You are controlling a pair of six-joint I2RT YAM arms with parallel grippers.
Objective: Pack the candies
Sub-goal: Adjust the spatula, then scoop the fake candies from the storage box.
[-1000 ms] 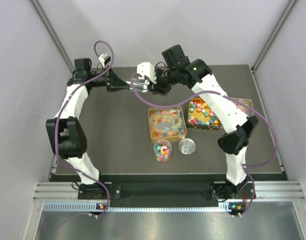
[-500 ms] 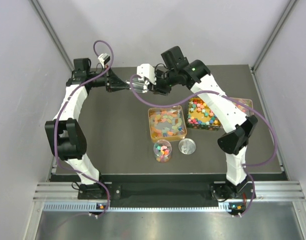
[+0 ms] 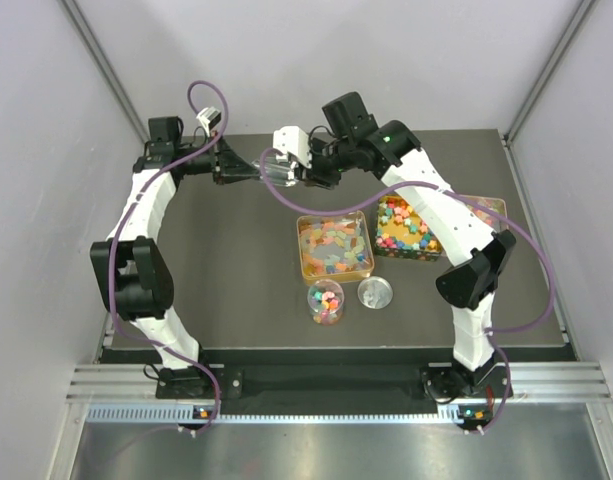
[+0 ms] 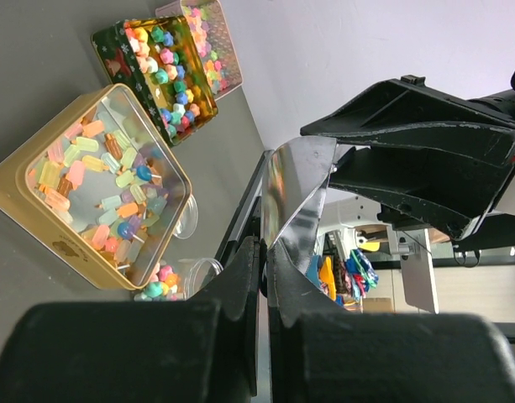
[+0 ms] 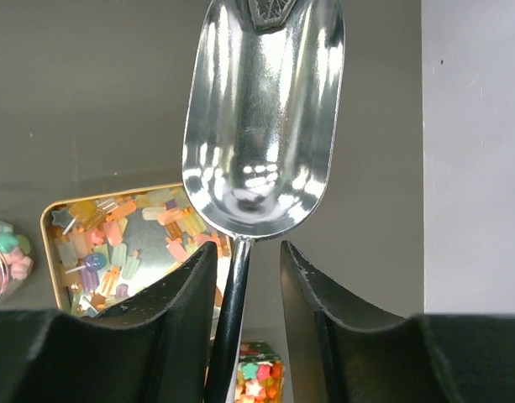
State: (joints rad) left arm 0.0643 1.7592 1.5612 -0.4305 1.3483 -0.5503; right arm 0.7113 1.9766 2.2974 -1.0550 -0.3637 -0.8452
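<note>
In a judged hand-over, the scoop [image 5: 261,117] is pinched at its bowl by the left tool [image 4: 264,256] and its handle straddled by the parted right tool [image 5: 247,253], to be clamped next.

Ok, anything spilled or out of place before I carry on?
No spill: candies sit in the tins and jar, lid beside it. Only oddity: the left tool pinches the empty scoop by its bowl tip in mid-air, handle inside the open right tool.
</note>
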